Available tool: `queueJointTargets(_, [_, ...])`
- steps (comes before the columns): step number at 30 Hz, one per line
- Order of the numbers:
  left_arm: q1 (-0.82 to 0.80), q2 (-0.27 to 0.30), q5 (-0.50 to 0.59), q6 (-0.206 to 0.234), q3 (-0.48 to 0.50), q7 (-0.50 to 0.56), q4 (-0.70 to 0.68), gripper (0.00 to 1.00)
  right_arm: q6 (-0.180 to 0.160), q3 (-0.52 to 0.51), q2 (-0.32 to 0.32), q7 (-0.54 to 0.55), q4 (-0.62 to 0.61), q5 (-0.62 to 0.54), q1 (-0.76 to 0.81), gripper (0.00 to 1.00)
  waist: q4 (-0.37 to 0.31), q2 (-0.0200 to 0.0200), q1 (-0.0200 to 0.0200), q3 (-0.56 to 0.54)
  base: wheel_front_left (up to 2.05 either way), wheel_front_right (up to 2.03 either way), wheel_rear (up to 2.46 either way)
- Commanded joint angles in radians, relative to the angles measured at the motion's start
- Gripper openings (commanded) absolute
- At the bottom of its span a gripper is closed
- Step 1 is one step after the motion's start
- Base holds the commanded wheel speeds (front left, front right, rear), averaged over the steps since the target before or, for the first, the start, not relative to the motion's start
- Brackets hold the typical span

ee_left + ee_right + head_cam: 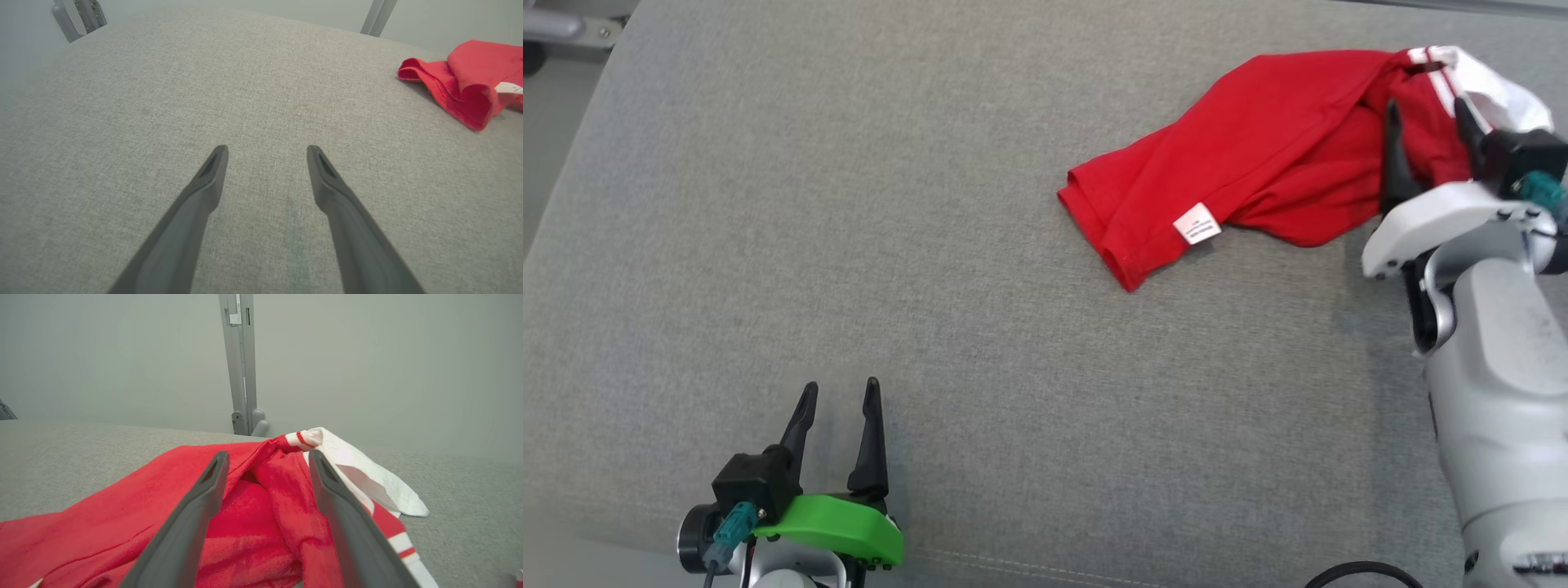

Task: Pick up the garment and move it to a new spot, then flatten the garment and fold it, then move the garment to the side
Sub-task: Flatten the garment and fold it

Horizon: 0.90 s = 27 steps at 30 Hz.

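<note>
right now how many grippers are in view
2: left gripper at the near left over the bare grey surface, open; right gripper at the far right, open at the red garment.

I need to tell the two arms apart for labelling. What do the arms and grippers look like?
Each has two long, dark, tapering fingers on a black block with a teal connector. The left gripper has a bright green cover; the right gripper has a white cover and a pale grey, rounded forearm.
</note>
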Motion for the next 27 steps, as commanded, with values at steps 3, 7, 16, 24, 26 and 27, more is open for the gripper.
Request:
queueJointTargets(3, [0.000,0.002,0.019,-0.004,0.003,0.001,-0.002,1.00,-0.001,0.059,0.009,-0.003,-0.051,0.057,0.073,1.00,-0.056,0.0000,-0.0001,-0.066,0.00,0.00,0.00])
queueJointTargets(7, [0.019,0.002,0.049,-0.012,0.003,0.001,0.002,1.00,-0.001,0.121,0.021,-0.003,-0.108,0.132,0.170,1.00,-0.081,0.0000,-0.0001,-0.118,0.00,0.00,0.00])
queueJointTargets(16, [0.058,0.002,0.069,-0.019,0.004,0.001,0.008,1.00,-0.001,0.230,0.037,-0.003,-0.234,0.157,0.389,1.00,-0.155,0.0000,-0.0001,-0.210,0.00,0.00,0.00])
queueJointTargets(24, [0.072,0.002,0.071,-0.026,0.003,0.001,0.012,1.00,-0.001,0.241,0.058,-0.003,-0.301,0.193,0.546,1.00,-0.226,0.0000,-0.0001,-0.235,0.00,0.00,0.00])
queueJointTargets(26, [0.053,0.002,0.066,-0.033,-0.009,0.001,0.012,1.00,-0.001,0.238,0.060,-0.003,-0.308,0.198,0.561,1.00,-0.242,0.0000,-0.0001,-0.223,0.00,0.00,0.00])
queueJointTargets(27, [0.038,0.002,0.065,-0.036,-0.016,0.001,0.011,1.00,-0.001,0.237,0.060,-0.003,-0.312,0.201,0.565,1.00,-0.251,0.0000,-0.0001,-0.213,0.00,0.00,0.00])
